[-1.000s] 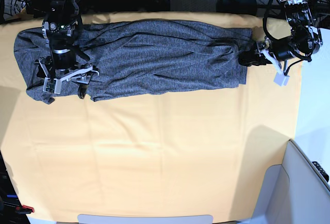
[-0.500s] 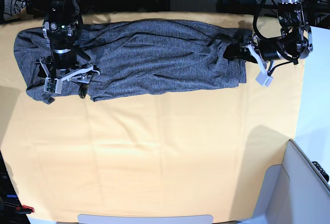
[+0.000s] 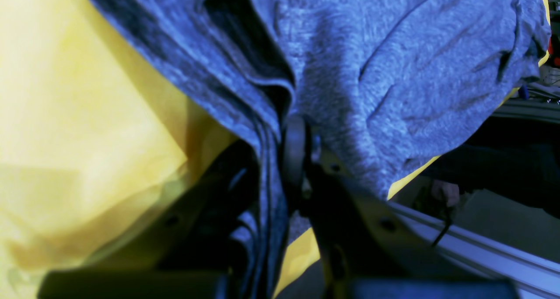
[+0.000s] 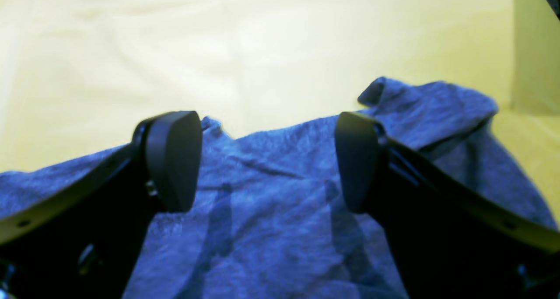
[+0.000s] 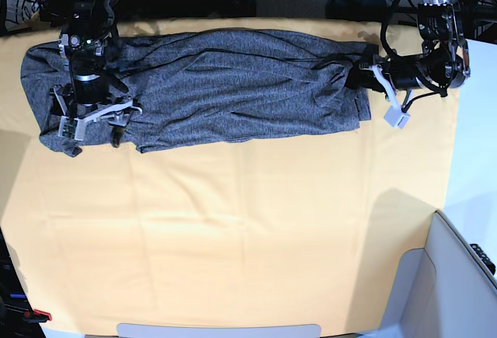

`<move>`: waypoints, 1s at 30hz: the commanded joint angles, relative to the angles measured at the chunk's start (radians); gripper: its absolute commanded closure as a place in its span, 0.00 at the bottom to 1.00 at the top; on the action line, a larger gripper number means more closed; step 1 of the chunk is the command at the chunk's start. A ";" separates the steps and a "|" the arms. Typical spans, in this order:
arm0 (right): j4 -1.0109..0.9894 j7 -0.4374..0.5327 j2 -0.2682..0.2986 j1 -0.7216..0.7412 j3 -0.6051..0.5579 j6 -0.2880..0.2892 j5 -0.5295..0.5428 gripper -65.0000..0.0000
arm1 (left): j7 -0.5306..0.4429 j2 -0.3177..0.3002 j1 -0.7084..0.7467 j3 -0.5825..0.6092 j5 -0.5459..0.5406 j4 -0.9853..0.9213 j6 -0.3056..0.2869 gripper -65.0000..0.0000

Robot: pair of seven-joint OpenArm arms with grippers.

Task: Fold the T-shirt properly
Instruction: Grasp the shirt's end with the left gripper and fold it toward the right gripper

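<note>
Left pincer (image 3: pixel 280 159) tight on T-shirt (image 5: pixel 233 81) edge, right pincer (image 4: pixel 267 159) agape

T-shirt (image 5: pixel 233 81): heather grey, dark mottled knit, no print; appeared bluish in both wrist views. Table (image 5: pixel 233 237) cover: plain yellow-orange. Left tool (image 3: pixel 280 159) and right tool (image 4: pixel 267 159): black fingers.

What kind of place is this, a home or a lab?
Probably a robotics lab: two arms work a grey T-shirt on a yellow-covered table, with cables and equipment along the far edge.
</note>
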 commanded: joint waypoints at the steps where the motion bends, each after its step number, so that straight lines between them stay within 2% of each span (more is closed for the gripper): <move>1: 0.018 0.028 0.007 0.008 0.025 -0.006 -0.003 0.28 | 0.001 -0.006 -0.011 -0.004 -0.036 0.024 -0.008 0.99; 5: 0.018 0.026 0.007 0.003 0.130 -0.006 -0.003 0.28 | 0.001 0.019 -0.011 0.008 -0.107 0.126 -0.008 0.99; 10: 0.018 0.026 0.007 -0.011 0.237 -0.006 -0.003 0.28 | 0.001 0.043 -0.045 0.136 -0.193 0.208 -0.006 0.99; 13: 0.018 0.026 0.007 -0.023 0.265 -0.006 -0.003 0.28 | 0.001 0.088 -0.080 0.206 -0.210 0.205 -0.003 0.99; 19: 0.018 0.026 0.007 -0.050 0.275 -0.006 -0.003 0.28 | 0.001 0.177 -0.163 0.341 -0.206 0.200 0.001 0.99; 24: 0.017 0.026 0.006 -0.060 0.275 -0.006 -0.003 0.28 | 0.001 0.240 -0.241 0.409 -0.206 0.131 0.003 0.99; 30: 0.015 0.026 0.006 -0.060 0.275 -0.006 -0.003 0.28 | 0.001 0.261 -0.307 0.459 -0.206 0.028 0.003 0.99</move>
